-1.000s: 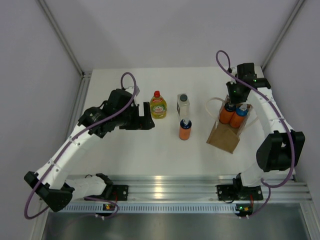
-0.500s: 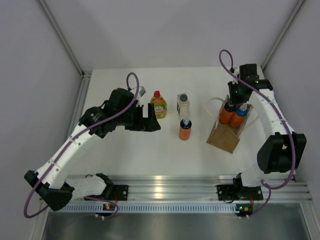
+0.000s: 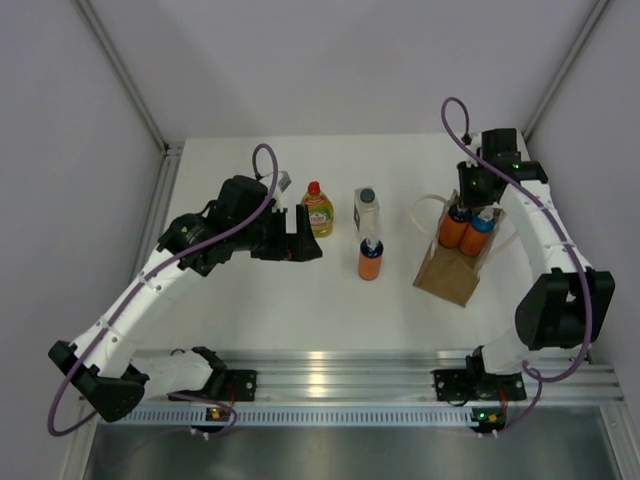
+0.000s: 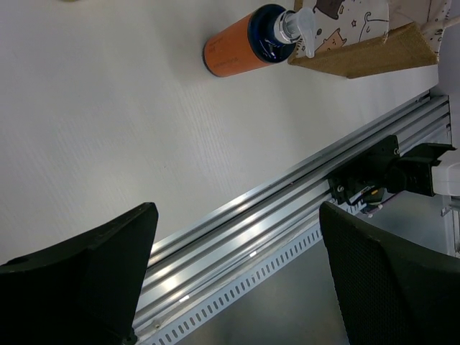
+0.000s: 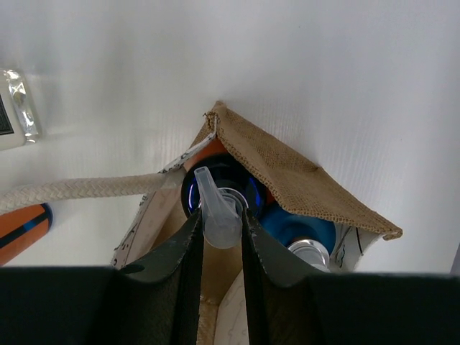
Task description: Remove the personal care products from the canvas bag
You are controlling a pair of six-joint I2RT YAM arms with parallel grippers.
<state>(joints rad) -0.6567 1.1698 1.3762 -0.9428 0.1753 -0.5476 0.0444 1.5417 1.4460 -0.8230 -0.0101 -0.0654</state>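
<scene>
The tan canvas bag (image 3: 448, 273) stands at the right with two orange bottles in it, one (image 3: 453, 228) beside the other (image 3: 479, 235). My right gripper (image 3: 468, 207) is shut on the clear pump top (image 5: 219, 215) of the left one, inside the bag's mouth (image 5: 302, 176); the second bottle's blue top (image 5: 298, 231) sits beside it. A third orange bottle (image 3: 370, 259) stands on the table, also in the left wrist view (image 4: 248, 41). The yellow-green bottle (image 3: 317, 211) and the whitish bottle (image 3: 367, 209) stand behind it. My left gripper (image 3: 303, 234) is open and empty, just left of the yellow-green bottle.
A white rope handle (image 5: 79, 189) of the bag loops out to its left. The aluminium rail (image 3: 340, 370) runs along the table's near edge. The enclosure's walls stand close on the left and right.
My left gripper moved right, closer to the yellow-green bottle. My right gripper held still at the bag's mouth, staying over the orange bottle.
</scene>
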